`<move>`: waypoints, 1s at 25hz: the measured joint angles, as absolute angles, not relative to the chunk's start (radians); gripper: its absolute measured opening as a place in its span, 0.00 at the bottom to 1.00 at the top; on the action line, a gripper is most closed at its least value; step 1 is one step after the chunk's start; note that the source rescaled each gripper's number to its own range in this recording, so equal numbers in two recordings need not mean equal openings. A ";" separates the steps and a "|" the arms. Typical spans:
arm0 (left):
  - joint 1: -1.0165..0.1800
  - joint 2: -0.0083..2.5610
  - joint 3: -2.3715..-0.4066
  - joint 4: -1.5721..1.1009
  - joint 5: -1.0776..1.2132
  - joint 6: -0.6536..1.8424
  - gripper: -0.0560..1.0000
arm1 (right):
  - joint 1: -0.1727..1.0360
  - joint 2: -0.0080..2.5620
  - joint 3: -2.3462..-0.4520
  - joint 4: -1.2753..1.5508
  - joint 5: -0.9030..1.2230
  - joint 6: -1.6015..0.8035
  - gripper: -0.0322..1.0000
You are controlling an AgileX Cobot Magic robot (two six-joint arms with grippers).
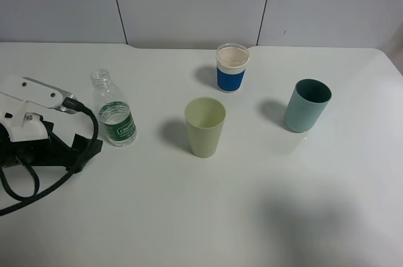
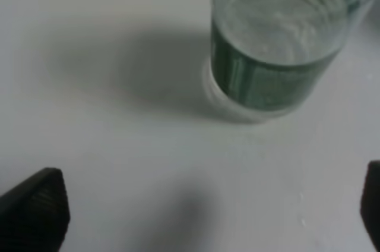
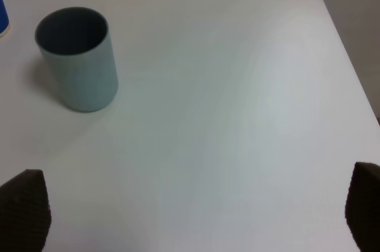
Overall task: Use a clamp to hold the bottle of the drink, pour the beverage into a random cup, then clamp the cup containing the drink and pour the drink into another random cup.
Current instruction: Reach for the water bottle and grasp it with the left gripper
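The clear plastic bottle with a green label (image 1: pixel 115 118) looked glossy. The pale green plastic cup (image 1: pixel 204 130) and the teal plastic cup (image 1: pixel 306 107) were matt, the white tabletop (image 1: pixel 189 216) smooth.

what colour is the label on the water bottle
Dark green with white lettering, wrapped around the water bottle; the exterior high view shows it best.

Light was bright and even, kinda washing out the white bench (image 1: pixel 189 216). In the high view the green cup (image 1: pixel 204 128) and teal cup (image 1: pixel 306 105) threw soft shadows leftward. Left wrist shot was really blurry, bottle (image 2: pixel 276 44) out of focus; the right wrist one looked a bit soft.
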State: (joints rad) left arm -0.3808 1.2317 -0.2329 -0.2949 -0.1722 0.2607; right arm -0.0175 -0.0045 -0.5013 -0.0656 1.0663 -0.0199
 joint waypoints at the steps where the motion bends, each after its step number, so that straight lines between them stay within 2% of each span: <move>1: -0.381 1.237 -0.226 -0.284 -0.198 0.249 1.00 | -0.017 -0.004 -0.501 -0.066 1.066 -0.020 1.00; 3: -0.381 1.273 -0.191 -0.140 -0.321 0.135 1.00 | -0.017 -0.004 -0.501 -0.066 1.066 -0.020 1.00; 6: -0.381 1.289 -0.180 -0.100 -0.366 0.084 1.00 | -0.017 -0.004 -0.501 -0.066 1.066 -0.020 1.00; 8: -0.382 1.373 -0.152 0.007 -0.541 -0.032 1.00 | -0.017 -0.004 -0.501 -0.066 1.066 -0.020 1.00; 13: -0.382 1.475 -0.145 0.080 -0.717 -0.085 1.00 | -0.017 -0.004 -0.501 -0.066 1.066 -0.020 1.00; 14: -0.382 1.541 -0.145 0.101 -0.818 -0.095 1.00 | -0.017 -0.004 -0.501 -0.066 1.066 -0.020 1.00; 19: -0.382 1.654 -0.143 0.114 -0.955 -0.099 1.00 | -0.017 -0.004 -0.501 -0.066 1.066 -0.020 1.00; 25: -0.382 1.670 -0.167 0.114 -0.986 -0.099 1.00 | -0.017 -0.004 -0.501 -0.066 1.066 -0.020 1.00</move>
State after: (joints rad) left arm -0.3819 1.6703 -0.1666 0.1144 -0.9856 -0.0990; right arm -0.0175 -0.0045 -0.5013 -0.0656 1.0663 -0.0199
